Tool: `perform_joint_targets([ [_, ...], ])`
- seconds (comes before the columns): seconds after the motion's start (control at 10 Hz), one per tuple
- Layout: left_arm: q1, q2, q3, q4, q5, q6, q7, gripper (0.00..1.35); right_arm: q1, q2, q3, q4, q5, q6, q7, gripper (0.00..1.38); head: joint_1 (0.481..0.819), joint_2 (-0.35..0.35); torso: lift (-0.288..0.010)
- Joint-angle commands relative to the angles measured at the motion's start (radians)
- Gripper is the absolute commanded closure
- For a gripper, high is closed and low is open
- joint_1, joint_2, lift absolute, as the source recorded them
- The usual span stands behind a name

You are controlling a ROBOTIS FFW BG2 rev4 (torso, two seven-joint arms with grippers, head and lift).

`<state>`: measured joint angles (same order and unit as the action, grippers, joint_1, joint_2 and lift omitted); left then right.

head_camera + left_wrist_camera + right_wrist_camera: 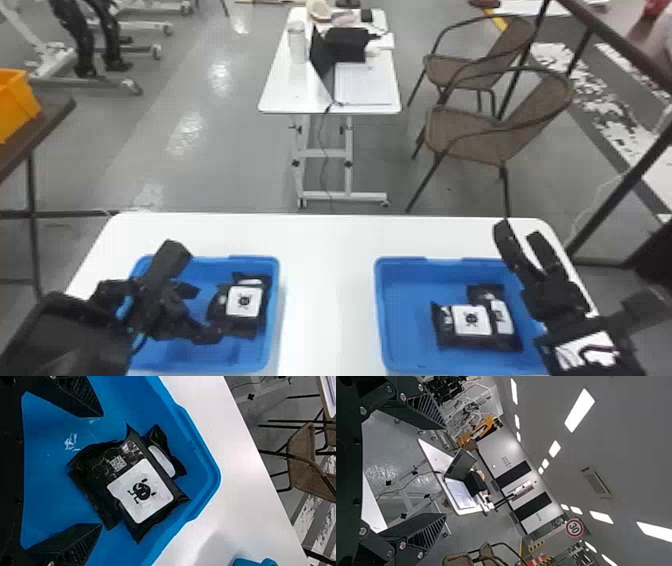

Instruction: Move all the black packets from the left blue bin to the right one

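Note:
My left gripper (pixel 202 312) is over the left blue bin (pixel 274 320), beside a pile of black packets (pixel 245 302) at the bin's right side. In the left wrist view the same gripper (pixel 102 470) stands open, its fingers apart, with the overlapping packets (pixel 140 490) just beyond the tips and nothing held. The right blue bin (pixel 380 320) holds black packets (pixel 472 322) toward its right side. Raised at that bin's right edge, my right gripper (pixel 520 232) is open and holds nothing; the right wrist view shows this gripper (pixel 445 473) with its fingers wide apart.
Both bins stand on a white table (pixel 327 300), with a strip of tabletop between them. Past its far edge are a small white desk (pixel 310 95) with a laptop and two brown chairs (pixel 470 132). An orange crate (pixel 15 102) sits at the far left.

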<state>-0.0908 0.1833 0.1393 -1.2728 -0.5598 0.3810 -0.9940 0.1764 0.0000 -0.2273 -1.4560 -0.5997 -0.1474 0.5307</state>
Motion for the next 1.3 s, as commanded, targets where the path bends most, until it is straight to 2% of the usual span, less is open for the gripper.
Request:
perform_joint_targets([
  [0.0,0.057,-0.013,0.014,-0.138,0.004,0.069,0.0,0.0,0.0,0.001,0.0,-0.001,-0.002,0.0,0.0,0.26,0.695,-0.003,0.0],
  [0.2,0.111,-0.041,0.034,-0.29,0.0,0.156,0.005,0.0,0.0,0.001,0.0,-0.001,-0.005,0.0,0.0,0.26,0.695,-0.002,0.0],
  [0.3,0.115,-0.045,0.042,-0.33,0.008,0.18,0.005,0.0,0.0,0.001,0.002,-0.001,-0.005,-0.001,0.0,0.26,0.695,-0.001,0.0],
  [0.6,0.103,-0.016,0.033,-0.349,0.012,0.2,-0.008,0.0,-0.002,0.001,0.006,0.0,-0.005,0.0,0.0,0.26,0.695,0.002,0.0],
  [0.7,0.083,-0.002,0.028,-0.31,0.004,0.161,-0.008,0.0,-0.002,0.001,0.006,0.0,-0.006,0.0,0.0,0.26,0.695,0.006,0.0],
  [0.9,0.019,0.039,-0.038,-0.18,0.018,0.084,-0.008,0.0,-0.002,0.001,0.008,0.0,-0.006,-0.001,0.0,0.26,0.695,0.016,0.0],
  [1.0,-0.013,0.039,-0.063,-0.108,0.017,0.05,-0.006,0.0,-0.002,0.001,0.009,0.002,-0.008,0.0,0.0,0.26,0.695,0.012,0.0],
  [1.2,-0.058,0.005,-0.064,0.032,0.02,-0.045,-0.006,0.0,0.0,0.001,0.011,0.003,-0.009,0.0,0.0,0.26,0.695,-0.009,0.0],
])
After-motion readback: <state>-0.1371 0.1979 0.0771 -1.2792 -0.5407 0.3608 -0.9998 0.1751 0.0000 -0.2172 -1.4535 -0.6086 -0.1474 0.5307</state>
